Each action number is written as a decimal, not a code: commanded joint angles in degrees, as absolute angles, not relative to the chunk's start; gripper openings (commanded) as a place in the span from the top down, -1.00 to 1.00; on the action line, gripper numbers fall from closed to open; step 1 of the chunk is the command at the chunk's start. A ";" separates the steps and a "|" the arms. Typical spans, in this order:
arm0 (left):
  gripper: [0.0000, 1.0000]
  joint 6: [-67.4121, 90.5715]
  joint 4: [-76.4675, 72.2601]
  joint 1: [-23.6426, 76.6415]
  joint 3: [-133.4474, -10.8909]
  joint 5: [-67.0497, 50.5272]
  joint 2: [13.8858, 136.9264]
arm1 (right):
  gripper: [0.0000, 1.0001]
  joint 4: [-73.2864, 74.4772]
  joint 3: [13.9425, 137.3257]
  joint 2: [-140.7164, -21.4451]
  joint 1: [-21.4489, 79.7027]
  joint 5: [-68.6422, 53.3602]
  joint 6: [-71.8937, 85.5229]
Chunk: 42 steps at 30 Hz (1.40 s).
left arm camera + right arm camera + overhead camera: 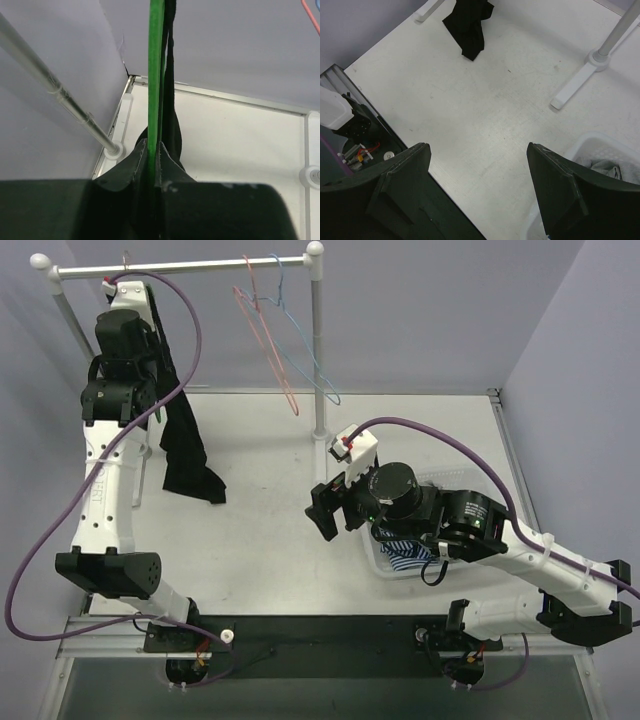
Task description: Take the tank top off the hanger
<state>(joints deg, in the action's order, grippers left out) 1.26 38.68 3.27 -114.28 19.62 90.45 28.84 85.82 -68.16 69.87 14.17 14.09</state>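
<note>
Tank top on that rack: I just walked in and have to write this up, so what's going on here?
The left gripper is clamped on the green hanger, which carries the black tank top under the rail. The right gripper is open over the table beside the bin, holding nothing. The tank top is not off yet.

in the left wrist view the green hanger [154, 75] and black tank top [171, 110] ran off the top edge, the hook unseen. from above, the left arm [120, 340] covered the garment's shoulders, and the right arm [470, 525] hid most of the white basket [384, 566].
</note>
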 commanded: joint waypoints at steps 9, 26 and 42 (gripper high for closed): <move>1.00 1.93 41.30 2.99 -120.68 15.65 85.00 | -0.59 26.63 86.22 -68.03 70.75 15.29 14.15; 1.00 5.44 43.16 3.08 -92.57 1.15 62.33 | -0.59 25.14 85.87 -67.15 71.19 18.37 16.34; 1.00 16.26 39.91 7.64 -58.29 -20.29 32.27 | -0.50 17.15 82.37 -72.07 71.46 30.41 25.76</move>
<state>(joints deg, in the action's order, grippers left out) 13.96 45.28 5.15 -61.30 -13.32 34.98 22.57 85.23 -71.07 70.98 26.02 23.42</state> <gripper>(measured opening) 0.146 0.750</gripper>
